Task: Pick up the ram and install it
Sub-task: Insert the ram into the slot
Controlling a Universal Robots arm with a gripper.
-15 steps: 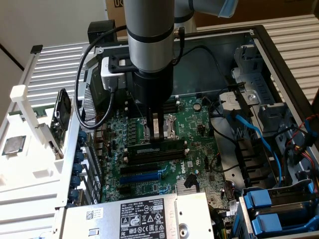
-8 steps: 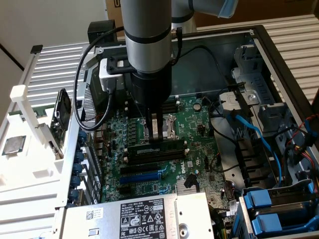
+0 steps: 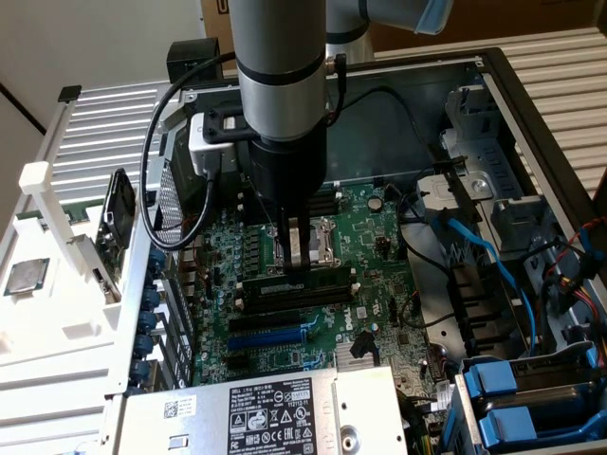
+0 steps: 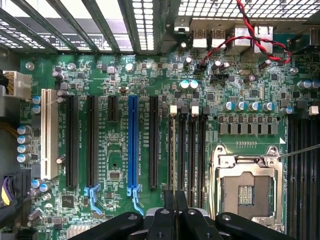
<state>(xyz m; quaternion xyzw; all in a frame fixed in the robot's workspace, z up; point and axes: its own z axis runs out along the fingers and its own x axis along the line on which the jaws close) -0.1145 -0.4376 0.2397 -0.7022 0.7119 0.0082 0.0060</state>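
The exterior view is taken from up high and a bit off to one side of the open computer case (image 3: 403, 100). It's tilted down into it and set back far enough that the arm (image 3: 280, 85) and most of the motherboard (image 3: 379, 246) get caught. The wrist view is shot straight down past the claw (image 4: 175, 197) from way closer in, so the motherboard (image 4: 150, 80) is seen flat-on and in much finer detail. The middle of the board is shared by both views: the CPU socket (image 3: 311, 242) (image 4: 247, 187) and the blue slot (image 3: 270, 334) (image 4: 132, 145) can be matched up in each.
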